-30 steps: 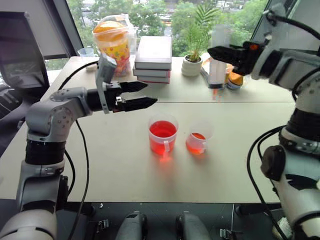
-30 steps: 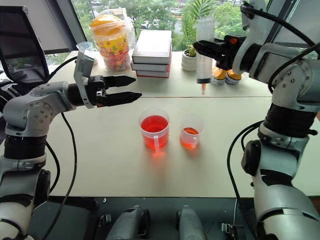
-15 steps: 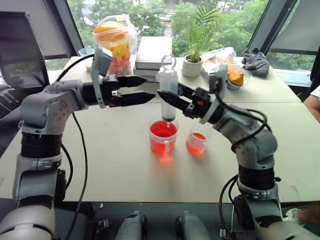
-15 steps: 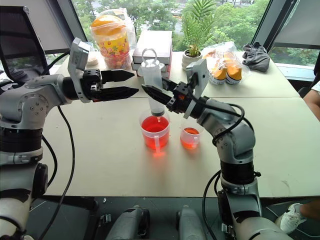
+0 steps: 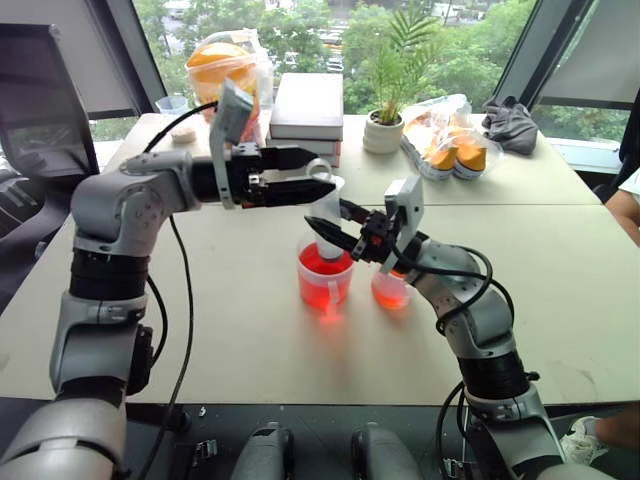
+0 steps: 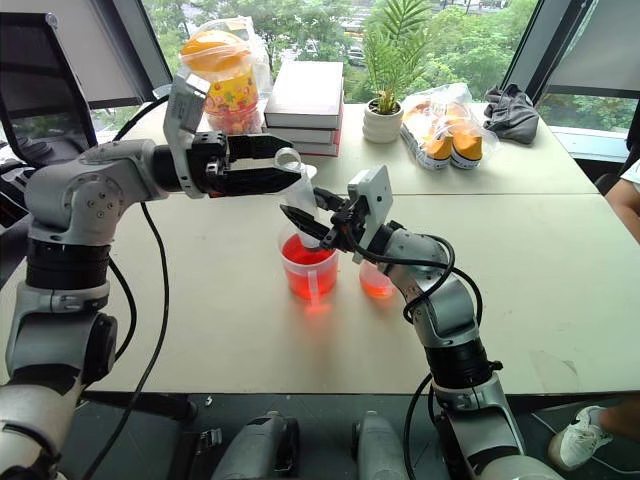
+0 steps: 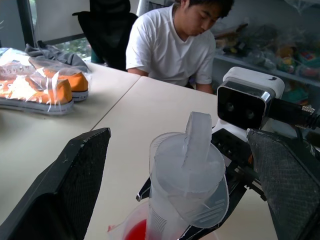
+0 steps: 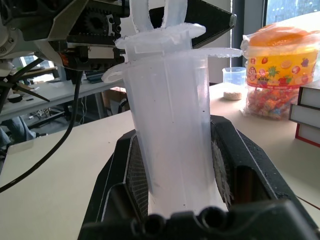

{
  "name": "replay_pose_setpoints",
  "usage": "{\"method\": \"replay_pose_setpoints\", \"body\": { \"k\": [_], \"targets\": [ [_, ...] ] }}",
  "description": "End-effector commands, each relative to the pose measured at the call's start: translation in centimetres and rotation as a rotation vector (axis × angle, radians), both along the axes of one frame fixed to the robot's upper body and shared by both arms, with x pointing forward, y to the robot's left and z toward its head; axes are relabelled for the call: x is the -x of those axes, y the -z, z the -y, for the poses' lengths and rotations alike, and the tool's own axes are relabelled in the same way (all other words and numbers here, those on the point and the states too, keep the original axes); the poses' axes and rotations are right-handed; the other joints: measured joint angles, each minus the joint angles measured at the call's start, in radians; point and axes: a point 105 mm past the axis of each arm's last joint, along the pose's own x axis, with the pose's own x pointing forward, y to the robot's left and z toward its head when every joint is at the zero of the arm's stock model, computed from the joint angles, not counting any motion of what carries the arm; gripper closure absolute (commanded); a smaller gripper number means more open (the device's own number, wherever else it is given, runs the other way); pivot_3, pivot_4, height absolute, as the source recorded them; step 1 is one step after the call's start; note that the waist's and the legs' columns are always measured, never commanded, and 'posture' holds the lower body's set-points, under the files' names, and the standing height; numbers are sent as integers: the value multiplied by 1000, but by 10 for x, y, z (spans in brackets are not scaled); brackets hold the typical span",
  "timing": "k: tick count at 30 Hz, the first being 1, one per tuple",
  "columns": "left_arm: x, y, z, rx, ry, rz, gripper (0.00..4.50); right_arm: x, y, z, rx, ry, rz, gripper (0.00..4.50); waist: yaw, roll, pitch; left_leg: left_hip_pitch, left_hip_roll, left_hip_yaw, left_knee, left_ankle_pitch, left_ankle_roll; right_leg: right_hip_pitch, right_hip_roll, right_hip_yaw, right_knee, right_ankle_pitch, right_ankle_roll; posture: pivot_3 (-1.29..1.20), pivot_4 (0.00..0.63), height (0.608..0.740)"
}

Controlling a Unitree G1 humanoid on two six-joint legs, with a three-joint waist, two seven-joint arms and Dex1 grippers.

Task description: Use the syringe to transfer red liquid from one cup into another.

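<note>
A large clear plastic syringe (image 5: 325, 215) with a white plunger is held upright, clamped at the barrel in the right gripper (image 5: 335, 228), its nozzle lowered into the taller clear handled cup (image 5: 325, 272) of translucent red liquid (image 5: 322, 262). The left gripper (image 5: 305, 185) is spread wide around the plunger ring. If the ring is missed or pulled off-axis, the cup, or the smaller clear cup (image 5: 392, 286) just to its right, could be tipped and spilled.

The left gripper (image 5: 305, 186) is reaching level across toward the right, fingers spread wide. The right gripper (image 5: 335, 226) is pointing forward-left, fingers clamping the syringe (image 5: 324, 212).
</note>
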Motion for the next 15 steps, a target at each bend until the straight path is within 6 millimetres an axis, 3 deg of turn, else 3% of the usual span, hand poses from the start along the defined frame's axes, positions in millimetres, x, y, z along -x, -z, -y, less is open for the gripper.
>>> {"method": "replay_pose_setpoints", "body": {
  "k": [1,2,5,12,15],
  "targets": [
    [1,-15,4,18,9,47,0,4,-10,0,-20,1,45,3122,2,0,0,0,0,0,0,0,0,0,0,0,0,0,0,0,150,740],
    [-1,-15,5,24,6,46,0,4,-9,0,-19,3,45,3122,2,0,0,0,0,0,0,0,0,0,0,0,0,0,0,0,150,740],
    [-6,-17,6,38,-21,50,869,4,-9,1,-15,7,44,3122,2,0,0,0,0,0,0,0,0,0,0,0,0,0,0,0,150,740],
    [3,-12,4,4,18,42,4425,3,-8,1,-8,6,34,3122,1,0,0,0,0,0,0,0,0,0,0,0,0,0,0,0,150,740],
    [7,-10,4,-13,41,46,4473,2,-8,1,-10,3,21,3122,1,0,0,0,0,0,0,0,0,0,0,0,0,0,0,0,150,740]
  ]
}}
